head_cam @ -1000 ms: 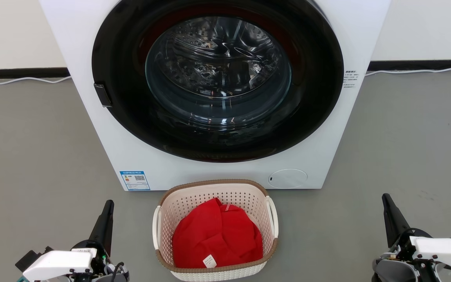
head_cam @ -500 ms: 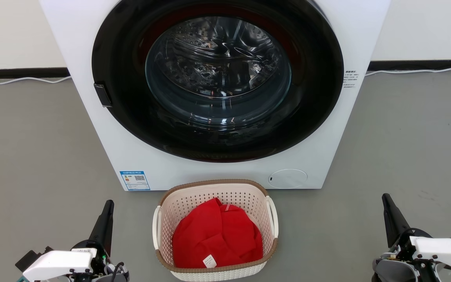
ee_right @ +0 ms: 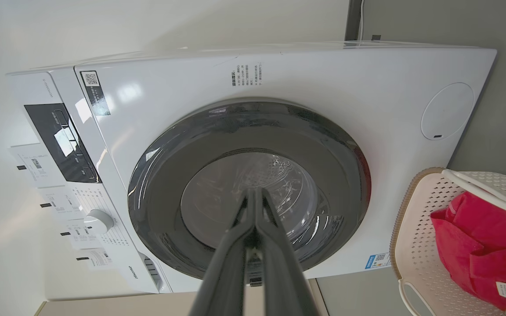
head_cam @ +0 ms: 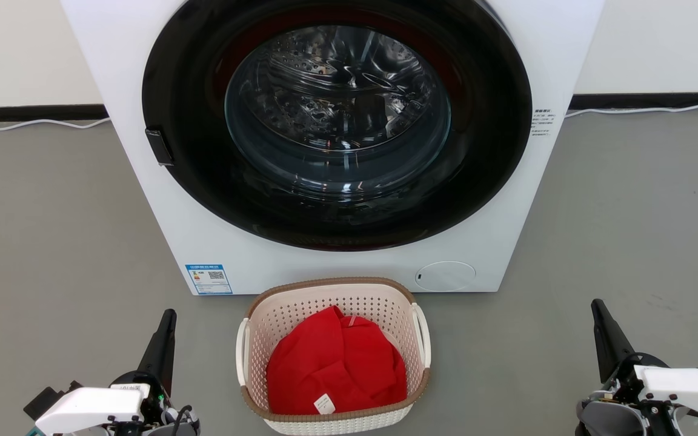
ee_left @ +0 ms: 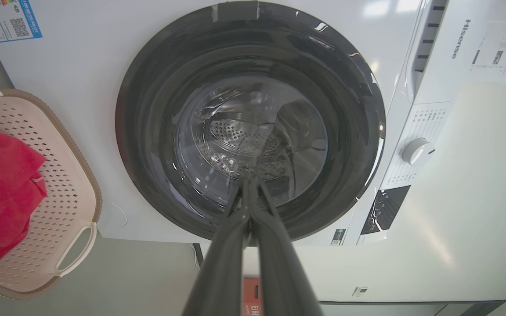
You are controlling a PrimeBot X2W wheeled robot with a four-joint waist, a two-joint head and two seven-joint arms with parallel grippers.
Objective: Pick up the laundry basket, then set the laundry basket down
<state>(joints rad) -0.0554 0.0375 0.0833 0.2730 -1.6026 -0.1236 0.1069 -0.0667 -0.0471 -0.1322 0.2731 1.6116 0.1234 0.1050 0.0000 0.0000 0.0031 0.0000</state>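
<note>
The laundry basket [head_cam: 300,309] stands on the grey floor just before the washing machine, cream-white and perforated, with a brown rim and a white handle on each side. A red garment [head_cam: 334,363] lies inside it. The basket [ee_left: 66,193] also shows at the left of the left wrist view and, as the basket [ee_right: 415,232], at the right of the right wrist view. My left gripper [head_cam: 169,315] hovers shut at the lower left, well apart from the basket. My right gripper [head_cam: 595,304] is shut at the lower right, farther from it. Both hold nothing.
A white front-loading washing machine [head_cam: 216,242] with a dark round door [head_cam: 337,121] rises right behind the basket. White cables [head_cam: 628,110] run along the dark skirting at the wall. Open grey floor [head_cam: 52,230] lies on both sides.
</note>
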